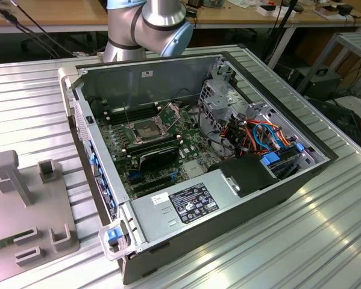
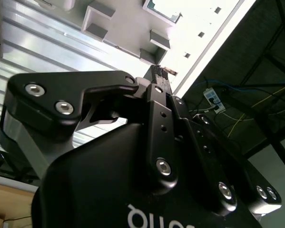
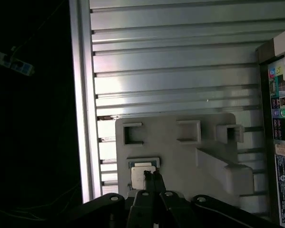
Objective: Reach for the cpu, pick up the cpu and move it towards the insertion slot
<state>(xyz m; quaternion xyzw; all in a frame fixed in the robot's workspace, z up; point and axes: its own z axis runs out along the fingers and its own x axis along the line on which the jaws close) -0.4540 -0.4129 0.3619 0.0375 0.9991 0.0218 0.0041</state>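
Note:
In the first wrist view the cpu [image 3: 139, 177], a small pale square plate, lies flat in a square recess of a grey fixture plate [image 3: 180, 152]. My gripper [image 3: 152, 175] hangs above it with its two thin black fingers pressed together. The fingertips cover part of the cpu's edge. Nothing shows between them. The second wrist view has the same shut fingertips [image 2: 157, 76] over the fixture plate [image 2: 123, 28]. In the exterior view the insertion slot [image 1: 145, 128], a silver-framed socket with its flap raised, sits on the green board inside the open computer case [image 1: 228, 198].
The fixture plate [image 1: 23, 205] carries a tall post [image 1: 11, 171] and several small brackets, at the exterior view's left of the case. The arm's base [image 1: 145, 24] stands behind the case. The ribbed metal table [image 3: 171, 71] ends at an edge [image 3: 80, 95] close beside the fixture.

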